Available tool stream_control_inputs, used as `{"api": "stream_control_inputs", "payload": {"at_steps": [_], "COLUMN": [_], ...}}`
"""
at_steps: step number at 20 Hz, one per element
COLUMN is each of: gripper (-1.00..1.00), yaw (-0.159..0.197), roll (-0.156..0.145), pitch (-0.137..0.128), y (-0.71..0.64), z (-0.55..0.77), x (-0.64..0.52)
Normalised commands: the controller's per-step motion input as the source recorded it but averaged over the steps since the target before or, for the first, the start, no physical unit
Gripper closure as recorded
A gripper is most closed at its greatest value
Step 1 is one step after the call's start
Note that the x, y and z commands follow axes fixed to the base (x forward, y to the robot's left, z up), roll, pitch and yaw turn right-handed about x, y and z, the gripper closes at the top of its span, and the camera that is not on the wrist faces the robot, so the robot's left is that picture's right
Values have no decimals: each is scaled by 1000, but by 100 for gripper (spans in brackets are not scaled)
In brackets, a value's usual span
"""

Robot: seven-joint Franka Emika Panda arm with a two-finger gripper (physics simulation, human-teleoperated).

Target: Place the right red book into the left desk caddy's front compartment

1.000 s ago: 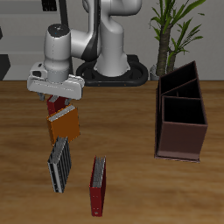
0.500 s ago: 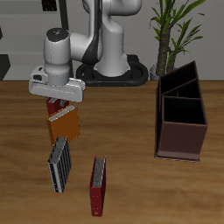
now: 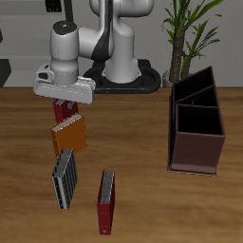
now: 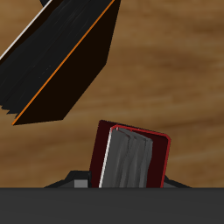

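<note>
My gripper (image 3: 64, 102) is shut on the right red book (image 3: 63, 112), a small bright red hardcover, and holds it on end just above the table, behind the orange book (image 3: 68, 136). In the wrist view the red book (image 4: 131, 157) shows its pale page edges close under the gripper, with the orange book (image 4: 61, 61) lying beyond it. The left desk caddy (image 3: 196, 152), a dark brown-maroon open box with three compartments, stands far across the table from the gripper.
A grey striped book (image 3: 65, 177) and a long thin dark-red book (image 3: 106, 200) lie nearer the table's front edge. A potted plant (image 3: 185, 33) stands behind the caddy. The robot's base (image 3: 119, 71) is at the back.
The gripper has risen a little, and the red book has gone up with it, away from the orange book. Nothing else has moved.
</note>
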Motion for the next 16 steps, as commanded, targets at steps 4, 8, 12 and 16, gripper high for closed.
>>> {"api": "stream_control_inputs", "payload": {"at_steps": [4, 8, 12, 16], "gripper": [100, 100, 100, 100], "yaw": [-45, 54, 21, 0], "roll": [-33, 38, 16, 18], "pitch": [-3, -13, 29, -20], "y": [433, 636, 483, 600], "z": [402, 90, 20, 231], "x": [-237, -99, 13, -33]}}
